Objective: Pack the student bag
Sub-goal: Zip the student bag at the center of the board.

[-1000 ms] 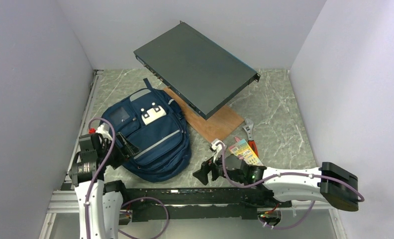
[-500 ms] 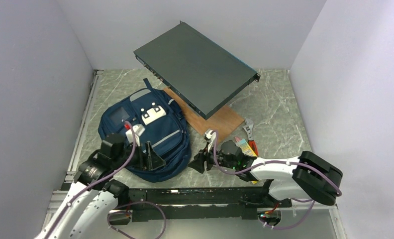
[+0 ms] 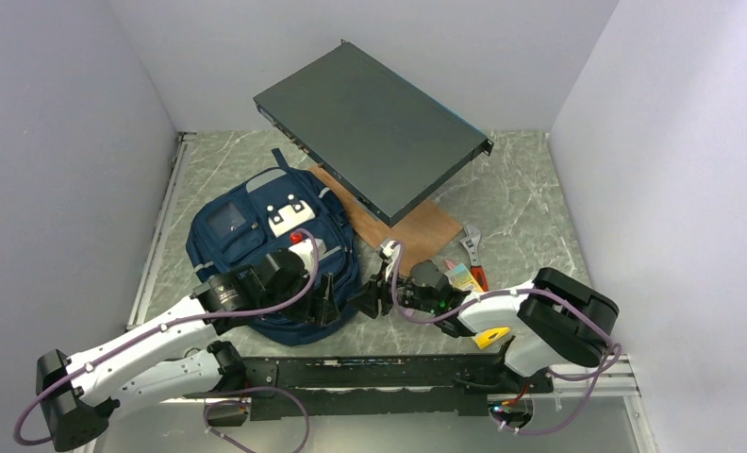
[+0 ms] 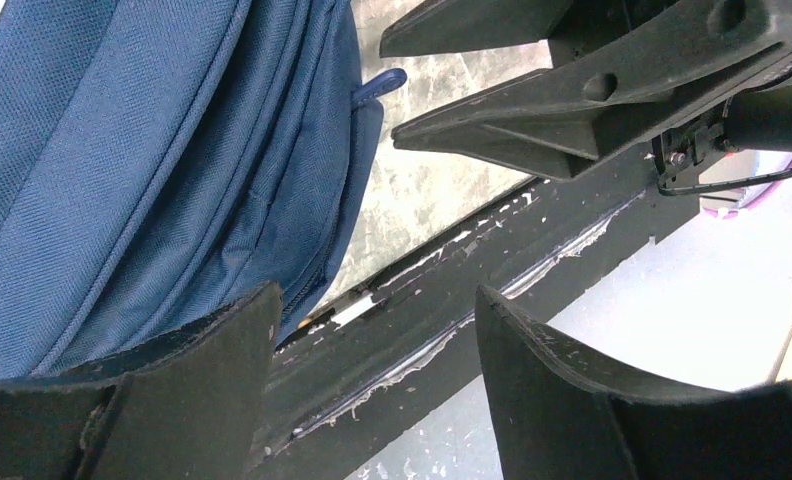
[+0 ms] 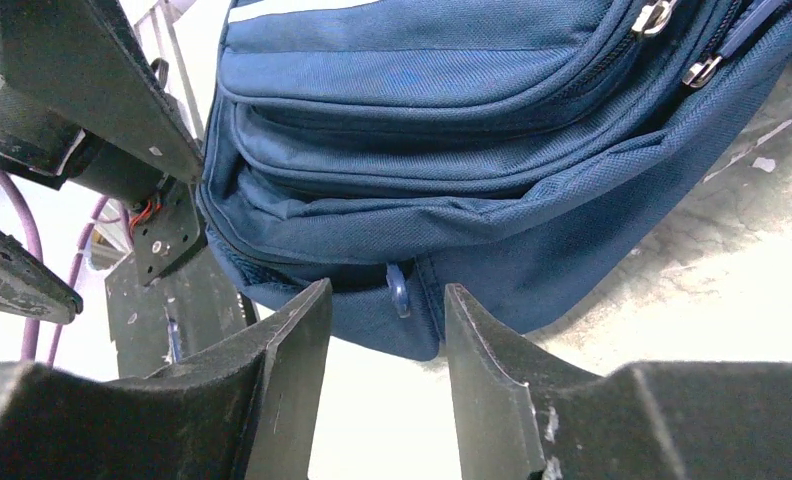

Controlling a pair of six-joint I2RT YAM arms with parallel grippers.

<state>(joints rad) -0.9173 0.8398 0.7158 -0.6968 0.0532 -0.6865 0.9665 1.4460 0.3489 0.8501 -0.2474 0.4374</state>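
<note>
Navy student bag on table, contents hidden.

No text, label or number is legible anywhere.

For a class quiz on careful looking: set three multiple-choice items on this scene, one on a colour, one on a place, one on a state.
1. What colour is the bag? A red; B navy; C green.
2. Where does the wooden board lie? A partly under the grey box; B on the bag; C between the right jaws.
3. How do the left jaws stand? A shut on the bag; B shut on a pen; C open, empty.
Answers: 1B, blue fabric in every view. 2A, the box covers its far part. 3C, the left wrist view shows a bare gap between them.
</note>
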